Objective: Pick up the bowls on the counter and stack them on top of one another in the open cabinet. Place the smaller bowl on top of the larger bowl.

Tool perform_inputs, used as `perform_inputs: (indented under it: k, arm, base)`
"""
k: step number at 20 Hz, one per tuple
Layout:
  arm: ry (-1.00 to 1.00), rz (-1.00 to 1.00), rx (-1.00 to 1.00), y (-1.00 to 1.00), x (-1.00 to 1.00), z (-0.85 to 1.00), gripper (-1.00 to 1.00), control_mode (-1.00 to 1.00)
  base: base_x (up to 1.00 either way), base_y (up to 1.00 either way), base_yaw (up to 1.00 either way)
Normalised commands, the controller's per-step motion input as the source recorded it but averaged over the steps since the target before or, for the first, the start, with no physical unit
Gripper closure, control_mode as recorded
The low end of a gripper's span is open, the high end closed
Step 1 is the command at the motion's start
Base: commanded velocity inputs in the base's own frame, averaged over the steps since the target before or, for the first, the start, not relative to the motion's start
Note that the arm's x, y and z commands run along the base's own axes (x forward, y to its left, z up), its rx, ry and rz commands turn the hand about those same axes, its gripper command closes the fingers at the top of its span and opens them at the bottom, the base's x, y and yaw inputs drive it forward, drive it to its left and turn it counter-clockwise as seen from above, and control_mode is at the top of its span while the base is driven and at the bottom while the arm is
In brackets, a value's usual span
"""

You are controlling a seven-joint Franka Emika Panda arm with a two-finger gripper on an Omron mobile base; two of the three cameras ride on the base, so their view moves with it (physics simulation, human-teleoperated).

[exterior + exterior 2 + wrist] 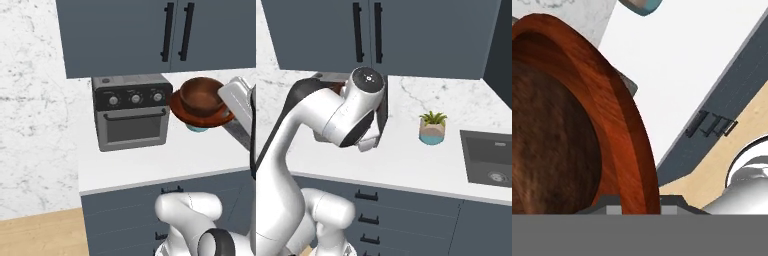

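Item: glossy reddish-brown wooden bowls, two. The small deep rounded bowl (201, 97) sits inside the wide shallow dish-like bowl (200, 119), both raised above the long plain white counter (150, 165), just right of the grey countertop toaster oven (132, 111). In my hand view the wide bowl's rim (619, 115) runs as a thick red-orange band with visible grain; the hollow within is darker brown.

Item: my end effector (632, 207), nearly closed, clamped on the wide bowl's rim at the bottom of the hand view.

Item: small green plant in a beige-and-teal pot (432, 128), standing on the counter, near the dark sink (488, 157).

Item: dark blue-grey two-door wall cabinet (175, 32), closed, black bar handles, above the oven.
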Motion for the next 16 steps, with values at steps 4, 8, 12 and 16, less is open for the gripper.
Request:
perform_inputs:
  k: [4, 8, 12, 16]
  arm:
    - [0.0, 0.0, 0.0, 0.0, 0.0, 0.0, 1.0, 1.0]
    - [0.0, 0.0, 0.0, 0.0, 0.0, 0.0, 1.0, 1.0]
    - [0.0, 0.0, 0.0, 0.0, 0.0, 0.0, 1.0, 1.0]
    - [0.0, 0.0, 0.0, 0.0, 0.0, 0.0, 1.0, 1.0]
  base:
    - [-1.0, -0.03, -0.02]
    - [-1.0, -0.18, -0.07]
    - [-1.0, -0.36, -0.14]
    - [-0.61, -0.8, -0.13]
